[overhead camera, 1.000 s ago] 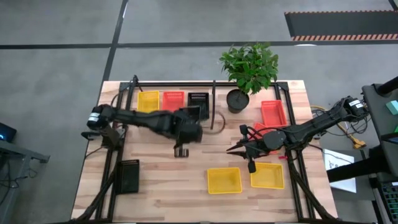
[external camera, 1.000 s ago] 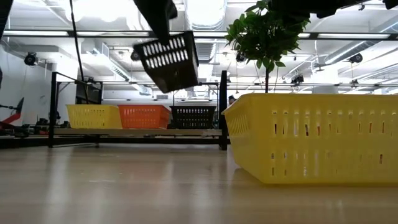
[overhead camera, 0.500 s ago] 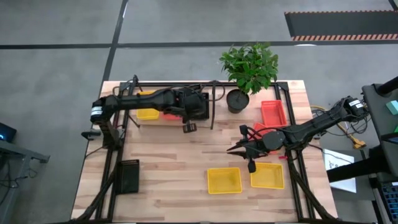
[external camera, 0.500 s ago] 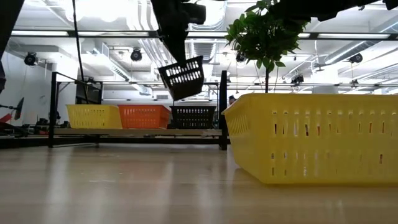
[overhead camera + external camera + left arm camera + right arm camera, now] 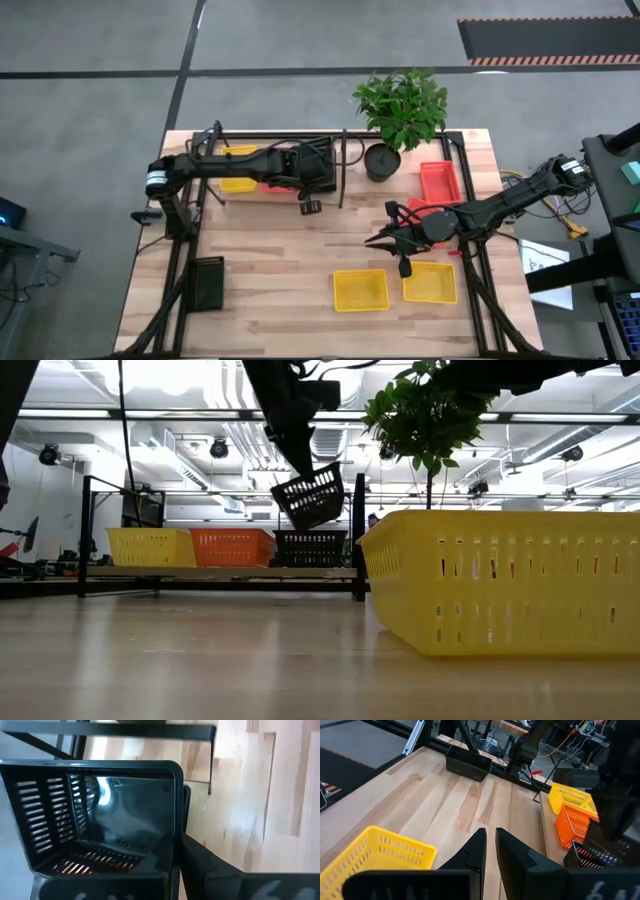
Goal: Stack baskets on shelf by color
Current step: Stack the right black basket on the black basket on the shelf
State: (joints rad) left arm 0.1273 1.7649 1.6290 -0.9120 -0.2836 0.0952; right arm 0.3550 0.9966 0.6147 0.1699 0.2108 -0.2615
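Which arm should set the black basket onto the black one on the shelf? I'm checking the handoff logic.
Left. The left gripper holds the black basket tilted above the shelved black basket. The right gripper hangs empty near the yellow baskets.

Slatted light-wood tabletop (image 5: pixel 270 260) w/ black rod frame along its edges. At the far edge, a pale shelf board (image 5: pixel 215 572) carries 3 baskets in a row: yellow basket (image 5: pixel 150 547), orange basket (image 5: pixel 232 547), black basket (image 5: pixel 311 548). Directly on the tabletop: black plant pot (image 5: pixel 381 161) w/ leafy plant, far centre-right; red basket (image 5: pixel 440 183) beside it; 2 yellow baskets (image 5: pixel 360 289) (image 5: pixel 431 282) side by side near front; a black basket (image 5: pixel 207 283) front left.
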